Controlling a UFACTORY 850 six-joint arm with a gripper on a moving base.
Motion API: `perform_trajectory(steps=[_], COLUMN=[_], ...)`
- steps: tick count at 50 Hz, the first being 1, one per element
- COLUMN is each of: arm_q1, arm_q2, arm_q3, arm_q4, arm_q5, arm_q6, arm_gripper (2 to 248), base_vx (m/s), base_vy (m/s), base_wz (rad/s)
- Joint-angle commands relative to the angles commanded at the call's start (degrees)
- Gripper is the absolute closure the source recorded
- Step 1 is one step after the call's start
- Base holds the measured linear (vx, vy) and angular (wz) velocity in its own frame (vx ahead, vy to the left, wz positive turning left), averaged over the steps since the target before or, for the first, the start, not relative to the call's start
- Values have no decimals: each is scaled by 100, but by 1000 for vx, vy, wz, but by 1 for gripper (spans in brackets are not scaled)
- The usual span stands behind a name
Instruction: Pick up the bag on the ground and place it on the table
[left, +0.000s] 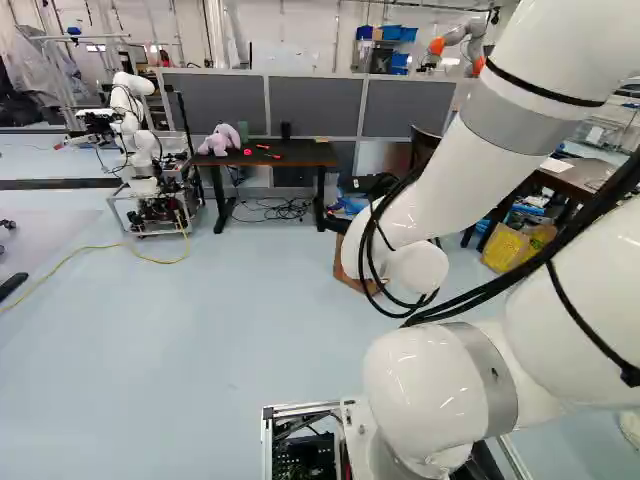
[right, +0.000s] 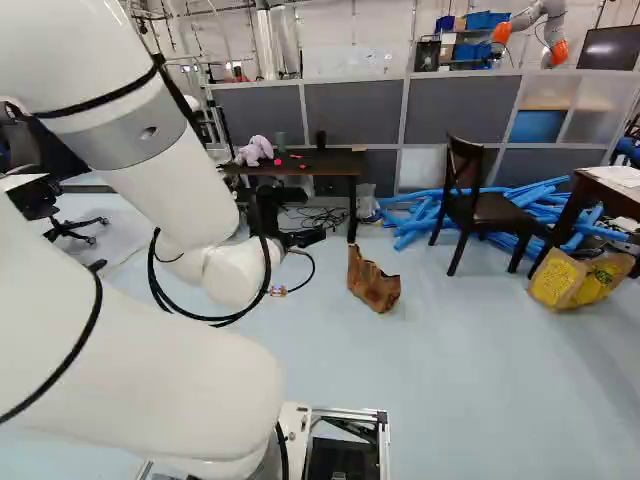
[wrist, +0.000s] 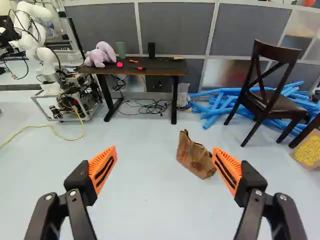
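In the right base view my gripper (right: 303, 238) shows in part as a black shape past the arm's white joint. The wrist view shows the gripper (wrist: 164, 167) wide open, its orange-padded fingers apart with nothing between them. A crumpled brown paper bag (right: 372, 282) lies on the floor. Seen from the wrist, the bag (wrist: 192, 155) is ahead, near the line of one fingertip and apart from it. Farther off stands a dark table (wrist: 172, 65) carrying a plush toy (wrist: 100, 54), a green cup and a black object. The arm partly hides the bag (left: 350, 268) in the left base view.
A dark chair (right: 487, 207) stands beside blue tubes (right: 412, 222) on the floor. Loose cables (wrist: 150, 106) lie under the table. Another robot (left: 140, 140) stands on a cart, with a yellow cable along the floor. A yellow-marked bag (right: 570, 282) sits by another table at the right.
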Motion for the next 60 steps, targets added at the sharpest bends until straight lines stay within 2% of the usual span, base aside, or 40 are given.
perform_trajectory(steps=[32, 60], arm_q1=[0, 0], arm_q2=[0, 0], arm_q3=[0, 0], arm_q4=[0, 0], arm_q5=[0, 0], arm_q6=[0, 0], arm_gripper=[3, 3], base_vx=[169, 190], base_vy=[-104, -108], base_wz=[162, 13])
